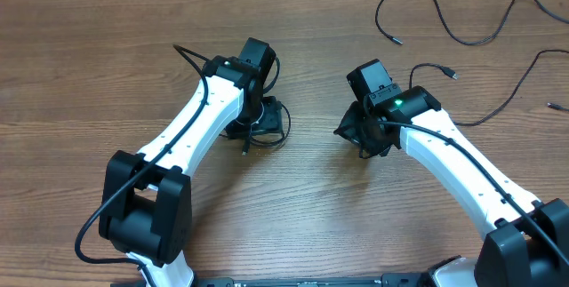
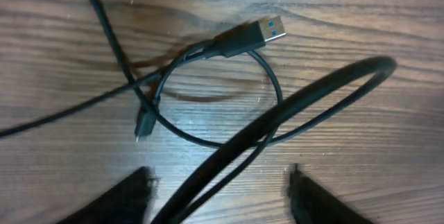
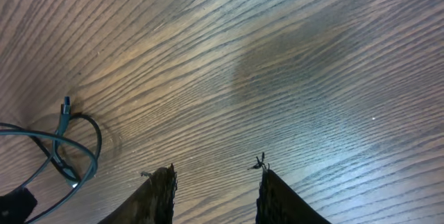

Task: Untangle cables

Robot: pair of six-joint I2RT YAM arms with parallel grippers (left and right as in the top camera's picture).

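Overhead: small coil of thin black cable (image 1: 267, 131) sits centre-left under the left arm (image 1: 191, 123); loose thin black cords (image 1: 427, 11) lie far right.
Left wrist: left gripper (image 2: 220, 174) open above the coil, likely to pick a strand.
Right wrist: right gripper (image 3: 216, 170) open, empty, standing clear.

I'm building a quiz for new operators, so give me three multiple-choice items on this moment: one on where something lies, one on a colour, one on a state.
1. Where do the tangled cables lie?
A. below the left end effector
B. at the table's near edge
C. on the right arm's base

2. What colour is the insert of the USB plug?
A. red
B. yellow
C. blue

3. How does the right end effector stand?
A. shut on a cable
B. open, nothing between its fingers
C. shut on a plug

Answers: 1 A, the left wrist view looks straight down on the tangle; 2 C, blue shows inside the silver tip; 3 B, only bare table shows between its fingers.
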